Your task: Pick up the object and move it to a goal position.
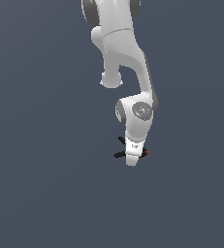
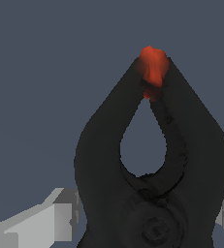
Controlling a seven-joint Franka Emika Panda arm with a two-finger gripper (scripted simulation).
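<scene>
Two pale fingers (image 2: 45, 220) flank the small black spring clamp with red-tipped jaw (image 2: 152, 160); grip unclear, so an off-centre hold risks it twisting free.

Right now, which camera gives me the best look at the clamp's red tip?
The wrist view. There the red tip sits large and unobstructed where the black clamp arms meet. In the exterior view the hand hides most of the clamp, leaving a small red speck and two black handles poking out.
</scene>
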